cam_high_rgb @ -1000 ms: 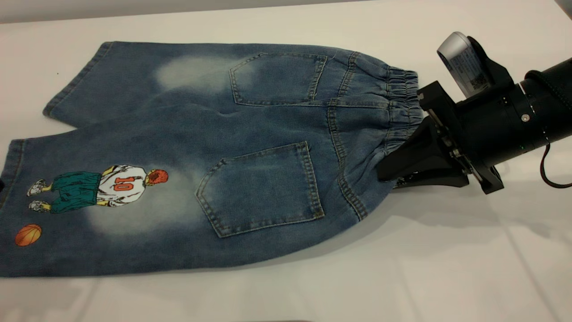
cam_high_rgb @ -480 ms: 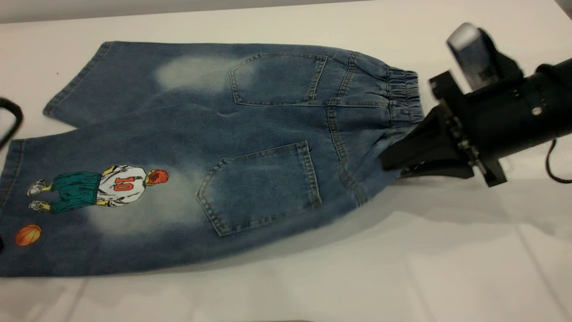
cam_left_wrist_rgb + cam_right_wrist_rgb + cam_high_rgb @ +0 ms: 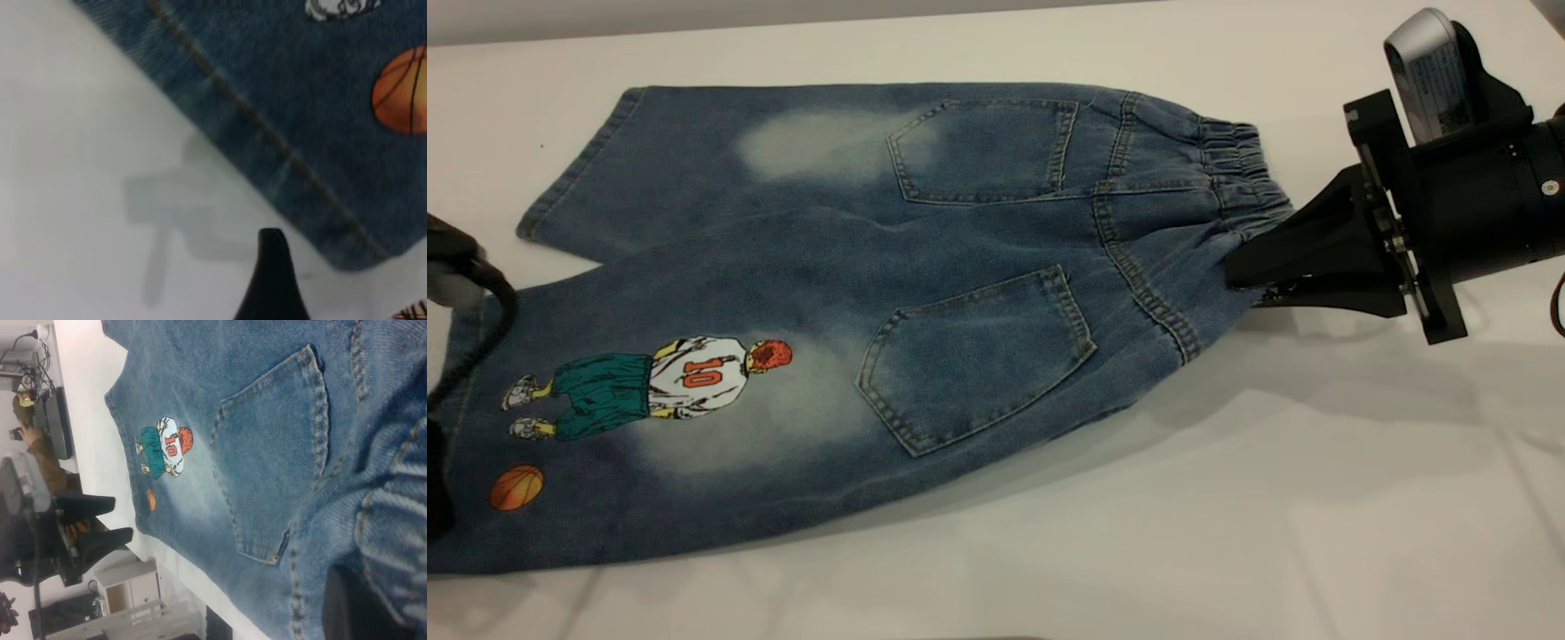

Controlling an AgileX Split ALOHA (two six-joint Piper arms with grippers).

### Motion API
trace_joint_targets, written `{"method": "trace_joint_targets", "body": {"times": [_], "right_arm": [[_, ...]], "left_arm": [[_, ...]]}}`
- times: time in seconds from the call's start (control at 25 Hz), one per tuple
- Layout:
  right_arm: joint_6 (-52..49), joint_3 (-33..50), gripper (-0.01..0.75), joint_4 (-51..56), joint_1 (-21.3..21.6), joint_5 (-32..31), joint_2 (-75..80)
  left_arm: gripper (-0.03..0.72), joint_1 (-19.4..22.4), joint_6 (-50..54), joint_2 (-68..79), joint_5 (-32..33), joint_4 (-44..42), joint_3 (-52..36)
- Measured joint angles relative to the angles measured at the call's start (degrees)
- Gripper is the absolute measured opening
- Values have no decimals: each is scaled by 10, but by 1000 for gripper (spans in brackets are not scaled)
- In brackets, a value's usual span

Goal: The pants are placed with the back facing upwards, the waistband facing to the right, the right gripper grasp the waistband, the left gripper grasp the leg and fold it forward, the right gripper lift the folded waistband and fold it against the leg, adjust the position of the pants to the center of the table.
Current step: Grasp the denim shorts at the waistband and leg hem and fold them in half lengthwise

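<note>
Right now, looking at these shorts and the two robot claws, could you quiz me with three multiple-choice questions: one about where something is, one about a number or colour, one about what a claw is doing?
1. Where is the waistband?
A. at the shorts' right end
B. at their left end
C. folded underneath

2. What number is on the printed player's jersey?
A. 7
B. 23
C. 10

3. What is the right gripper doing?
A. hanging open above the table
B. shut on the waistband
C. holding the leg

Answers:
1 A, the ruffled band lies at the right end of the shorts in the exterior view.
2 C, an orange 10 shows on the white jersey.
3 B, its black fingers are closed on gathered denim there; the left gripper is open beside the leg hem.
</note>
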State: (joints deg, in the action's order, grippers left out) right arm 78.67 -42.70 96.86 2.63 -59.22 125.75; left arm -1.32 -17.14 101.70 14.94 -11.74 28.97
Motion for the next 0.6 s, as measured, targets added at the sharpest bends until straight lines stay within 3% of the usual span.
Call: {"method": "trace_joint_targets", "body": {"times": [0.6], "right_arm": [[4,0,41,4,0,-3,0]], "left_arm": [[504,0,-5,72,-43,6,4]]}}
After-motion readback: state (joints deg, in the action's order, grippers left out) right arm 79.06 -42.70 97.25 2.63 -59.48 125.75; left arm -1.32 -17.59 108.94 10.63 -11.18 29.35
